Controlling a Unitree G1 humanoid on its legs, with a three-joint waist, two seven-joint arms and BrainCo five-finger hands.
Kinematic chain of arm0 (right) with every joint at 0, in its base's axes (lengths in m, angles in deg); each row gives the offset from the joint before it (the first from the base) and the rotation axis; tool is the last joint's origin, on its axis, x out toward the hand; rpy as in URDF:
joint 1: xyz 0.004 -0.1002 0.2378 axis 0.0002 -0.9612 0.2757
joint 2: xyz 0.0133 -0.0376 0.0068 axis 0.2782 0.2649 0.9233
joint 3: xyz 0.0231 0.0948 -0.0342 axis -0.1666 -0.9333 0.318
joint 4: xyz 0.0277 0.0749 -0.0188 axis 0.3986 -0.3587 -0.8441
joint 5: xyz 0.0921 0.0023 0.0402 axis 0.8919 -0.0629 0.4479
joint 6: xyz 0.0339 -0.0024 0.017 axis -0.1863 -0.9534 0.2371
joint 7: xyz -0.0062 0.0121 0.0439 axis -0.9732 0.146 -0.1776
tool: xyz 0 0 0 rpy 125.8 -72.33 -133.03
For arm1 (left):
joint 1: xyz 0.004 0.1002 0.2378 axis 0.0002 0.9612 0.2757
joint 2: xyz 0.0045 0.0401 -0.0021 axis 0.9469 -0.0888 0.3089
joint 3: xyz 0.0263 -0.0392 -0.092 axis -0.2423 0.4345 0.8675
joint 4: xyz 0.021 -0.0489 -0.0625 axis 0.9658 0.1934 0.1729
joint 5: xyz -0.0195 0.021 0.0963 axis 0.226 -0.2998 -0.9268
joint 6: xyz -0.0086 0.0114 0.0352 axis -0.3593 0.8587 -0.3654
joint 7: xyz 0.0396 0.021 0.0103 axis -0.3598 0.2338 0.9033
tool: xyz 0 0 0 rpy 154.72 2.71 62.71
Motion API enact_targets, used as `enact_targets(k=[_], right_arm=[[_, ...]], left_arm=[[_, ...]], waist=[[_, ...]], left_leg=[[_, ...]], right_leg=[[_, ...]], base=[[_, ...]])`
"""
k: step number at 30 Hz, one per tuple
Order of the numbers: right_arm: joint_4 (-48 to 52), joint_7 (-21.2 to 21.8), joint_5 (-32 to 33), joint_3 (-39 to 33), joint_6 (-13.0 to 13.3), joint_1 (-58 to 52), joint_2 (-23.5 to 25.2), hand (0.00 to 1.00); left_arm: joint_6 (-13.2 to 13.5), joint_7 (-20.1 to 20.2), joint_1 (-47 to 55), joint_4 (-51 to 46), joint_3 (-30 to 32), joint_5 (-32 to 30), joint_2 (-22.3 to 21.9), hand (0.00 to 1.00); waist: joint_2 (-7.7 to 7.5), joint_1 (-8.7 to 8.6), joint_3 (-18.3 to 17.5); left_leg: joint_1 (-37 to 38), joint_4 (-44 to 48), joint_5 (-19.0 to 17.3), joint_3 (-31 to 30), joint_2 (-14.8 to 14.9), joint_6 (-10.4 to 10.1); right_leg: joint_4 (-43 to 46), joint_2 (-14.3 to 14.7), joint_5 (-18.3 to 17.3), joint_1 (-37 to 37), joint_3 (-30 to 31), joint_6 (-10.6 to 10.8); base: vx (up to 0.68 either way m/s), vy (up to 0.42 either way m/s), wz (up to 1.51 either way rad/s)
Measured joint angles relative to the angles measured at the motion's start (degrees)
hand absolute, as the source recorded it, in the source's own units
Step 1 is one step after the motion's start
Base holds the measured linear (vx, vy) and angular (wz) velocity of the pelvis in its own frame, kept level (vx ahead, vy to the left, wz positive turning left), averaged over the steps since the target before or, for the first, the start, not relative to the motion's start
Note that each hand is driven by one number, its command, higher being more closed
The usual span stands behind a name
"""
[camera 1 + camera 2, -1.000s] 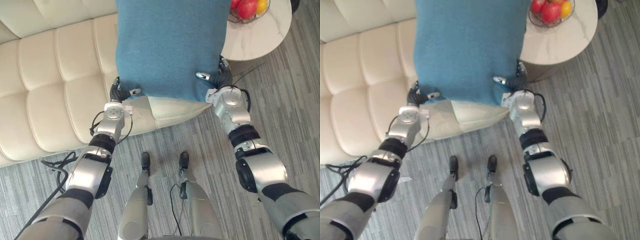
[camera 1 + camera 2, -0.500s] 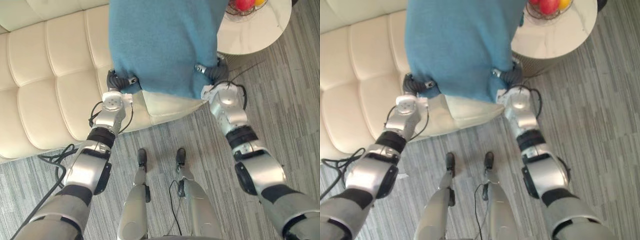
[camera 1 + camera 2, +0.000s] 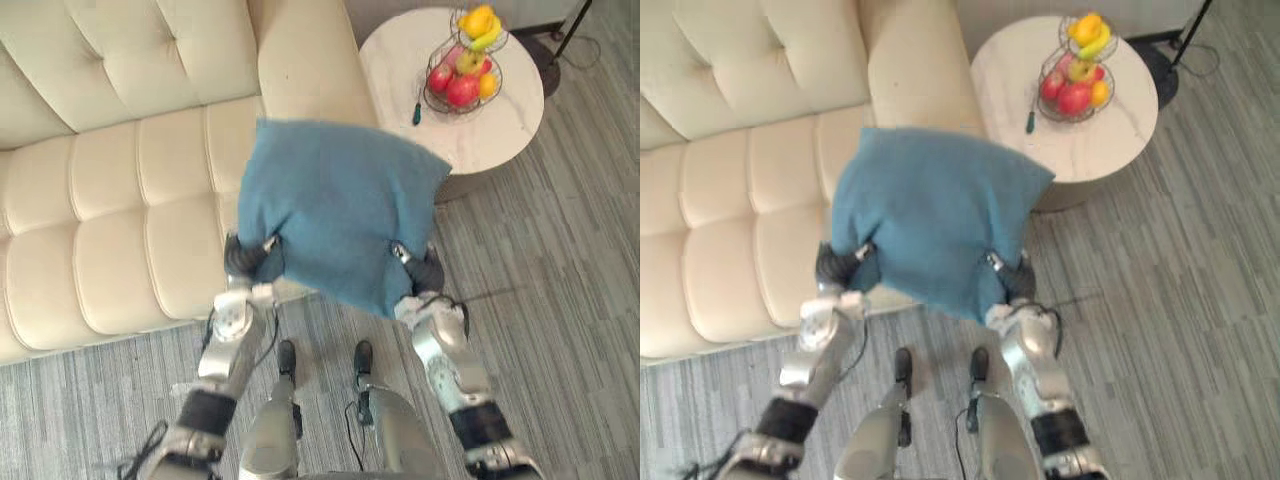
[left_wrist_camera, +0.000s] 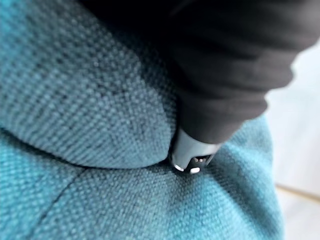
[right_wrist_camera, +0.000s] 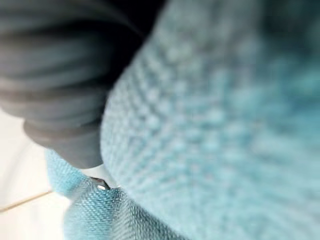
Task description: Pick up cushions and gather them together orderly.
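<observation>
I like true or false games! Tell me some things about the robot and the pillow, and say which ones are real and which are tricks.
1. The robot is holding up a blue cushion. True.
2. Just one hand holds the cushion. False: the left hand and the right hand each grip a lower corner.
3. The fruit basket sits on the sofa. False: it stands on the round white table beside the sofa.
4. The sofa is cream-coloured. True.
5. The cushion lies flat on the floor. False: it hangs in the air in front of the sofa.
</observation>
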Motion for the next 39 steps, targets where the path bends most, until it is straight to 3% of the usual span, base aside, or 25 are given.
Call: enact_targets(k=[3,8,14,16,17,19,21,22,23,25,27,29,30,31,32,33,34,36,37,39], right_arm=[[5.1,2.4,-0.4,1.3,0.0,-7.5,0.2,1.00],[11.5,4.2,-2.3,2.5,0.0,-12.9,0.2,1.00],[15.0,5.0,-5.3,2.6,2.4,-14.8,0.4,1.00],[14.7,5.0,-5.3,2.6,2.5,-14.5,0.6,1.00],[14.3,4.9,-5.8,2.4,2.5,-14.0,0.6,1.00],[14.1,4.5,-7.8,2.1,2.4,-12.3,0.6,1.00],[11.9,4.0,-9.7,2.0,2.5,-9.6,0.6,1.00],[9.0,3.7,-10.2,1.5,2.4,-7.6,0.6,1.00],[7.9,3.5,-10.5,1.4,2.4,-7.1,0.7,1.00],[4.9,2.5,-11.9,1.2,1.3,-6.5,3.3,1.00],[4.9,2.4,-12.0,0.6,1.2,-6.6,4.4,1.00],[4.0,2.0,-12.1,-0.6,1.2,-6.5,4.4,1.00],[2.9,1.9,-12.1,-0.7,1.2,-6.5,4.4,1.00],[2.5,1.6,-12.1,-0.7,0.5,-6.6,4.4,1.00],[2.5,1.6,-12.1,-0.7,0.3,-6.5,4.4,1.00],[2.5,1.6,-12.1,-0.6,0.1,-6.6,4.5,1.00],[2.5,1.7,-12.1,-0.6,0.0,-6.6,4.5,1.00],[2.6,2.0,-12.1,-0.6,0.0,-6.6,4.6,1.00],[2.7,2.2,-11.9,-0.6,0.2,-6.6,4.6,1.00],[2.8,2.5,-11.9,-0.6,0.3,-6.5,4.5,1.00]], left_arm=[[-0.1,1.9,10.2,-6.2,0.2,-0.3,-1.5,1.00],[0.1,3.9,18.5,-13.5,0.9,0.0,-2.9,1.00],[1.2,6.7,22.0,-16.3,1.5,0.3,-3.4,1.00],[1.3,7.4,22.0,-16.2,2.1,0.3,-4.1,1.00],[1.3,7.4,21.9,-15.7,2.4,0.8,-4.6,1.00],[1.3,7.4,21.9,-14.1,2.5,2.0,-5.6,1.00],[1.2,7.3,21.9,-13.0,2.7,2.4,-6.0,1.00],[1.2,7.3,21.9,-12.1,2.7,2.4,-5.9,1.00],[1.2,7.3,21.8,-11.8,2.7,2.4,-5.8,1.00],[1.3,7.0,21.5,-10.8,2.8,2.5,-3.9,1.00],[1.3,6.9,21.1,-10.5,2.5,2.9,-3.6,1.00],[1.3,6.9,19.3,-8.3,1.5,2.9,-3.6,1.00],[1.3,6.9,19.0,-7.5,1.4,2.8,-3.6,1.00],[1.2,6.9,19.0,-7.5,1.4,2.8,-3.5,1.00],[1.2,6.9,19.0,-7.5,1.4,2.8,-3.4,1.00],[1.1,6.9,19.0,-7.5,1.4,2.8,-3.0,1.00],[1.0,7.0,19.1,-7.5,1.4,2.8,-2.4,1.00],[1.1,7.1,19.1,-7.5,1.3,2.7,-1.8,1.00],[1.1,7.2,19.1,-7.5,1.2,2.7,-1.3,1.00],[1.0,7.2,19.1,-7.5,1.1,2.7,-1.1,1.00]], waist=[[1.39,0.79,-3.9],[1.80,1.20,-7.9],[1.59,1.59,-8.7],[1.65,1.66,-9.2],[1.21,1.63,-9.4],[0.99,1.58,-9.5],[0.62,1.79,-9.7],[0.89,1.89,-10.5],[0.66,2.07,-10.7],[-2.22,3.01,-12.0],[-3.10,3.10,-12.5],[-2.90,3.58,-12.7],[-2.54,3.62,-12.8],[-2.04,3.60,-12.8],[-1.86,3.59,-12.7],[-1.56,3.29,-12.5],[-1.56,2.23,-12.5],[-2.07,1.01,-12.8],[-3.16,0.73,-13.4],[-3.60,0.72,-13.7]], left_leg=[[3.6,0.0,-1.2,0.0,0.1,0.3],[6.8,1.2,-3.0,-0.5,0.1,0.4],[2.8,16.8,-11.4,-5.8,-1.2,0.6],[0.2,19.2,-12.0,-3.4,0.3,1.0],[-0.7,19.5,-11.9,0.8,1.8,2.8],[-1.8,18.5,-11.1,5.1,4.2,4.3],[-1.8,15.8,-10.0,6.4,5.3,3.0],[-1.8,14.8,-7.4,7.4,5.8,-0.1],[-1.8,14.8,-5.8,8.1,5.5,-0.3],[-2.5,17.2,-7.4,10.5,2.6,2.3],[-4.6,21.8,-11.1,10.8,0.9,4.0],[-5.6,25.5,-14.9,12.0,-0.6,5.8],[-5.6,26.7,-16.3,12.9,-1.0,6.7],[-4.5,27.0,-17.5,14.0,-1.3,8.0],[-3.9,26.9,-17.8,14.1,-1.4,8.3],[-2.8,26.6,-18.3,13.7,-1.5,8.8],[-1.0,25.4,-18.6,13.4,-1.7,8.8],[1.4,22.5,-18.7,13.2,-3.1,8.4],[2.9,20.1,-18.4,13.6,-4.8,8.9],[4.9,18.2,-17.7,14.2,-6.9,10.0]], right_leg=[[-0.1,-0.1,-1.3,3.8,-0.1,0.4],[0.4,-0.6,-3.3,8.0,-1.8,0.9],[9.2,-3.9,-10.1,11.3,-8.5,1.1],[10.0,-4.8,-10.6,11.3,-11.6,0.7],[10.1,-6.0,-10.6,11.3,-13.2,0.6],[10.1,-7.8,-10.7,11.3,-15.0,1.5],[10.1,-9.6,-10.9,11.3,-15.2,2.9],[9.6,-10.5,-10.7,11.4,-15.0,4.5],[9.1,-11.0,-10.4,11.6,-14.8,5.3],[2.9,-13.2,-5.4,13.6,-14.0,8.0],[0.4,-15.0,-3.0,14.6,-13.4,9.1],[2.8,-17.3,-2.3,13.6,-11.6,8.7],[5.9,-18.5,-1.5,11.8,-11.0,7.5],[11.6,-19.5,0.5,8.8,-10.9,3.5],[13.7,-19.6,0.8,7.9,-10.4,2.7],[18.6,-18.6,-0.7,5.9,-7.9,3.0],[23.9,-15.4,-5.3,4.6,-5.1,4.3],[26.5,-9.9,-10.4,3.1,-2.5,7.2],[25.3,-7.3,-12.4,2.3,-3.2,7.0],[21.3,-4.4,-13.6,2.6,-4.3,6.0]], base=[[0.07,0.009,0.05],[0.03,0.010,0.14],[-0.03,0.016,0.61],[-0.03,0.029,0.84],[0.01,0.052,0.80],[0.05,0.165,0.83],[0.07,0.223,0.37],[0.09,0.238,0.08],[0.17,0.365,0.00],[0.21,0.301,-0.03],[0.18,0.328,0.04],[0.14,0.370,-0.11],[0.15,0.449,-0.39],[0.13,0.373,-0.43],[0.13,0.372,-0.32],[0.10,0.254,-0.02],[0.13,0.329,0.11],[0.11,0.177,0.20],[0.17,0.132,0.09],[0.20,0.116,0.01]])
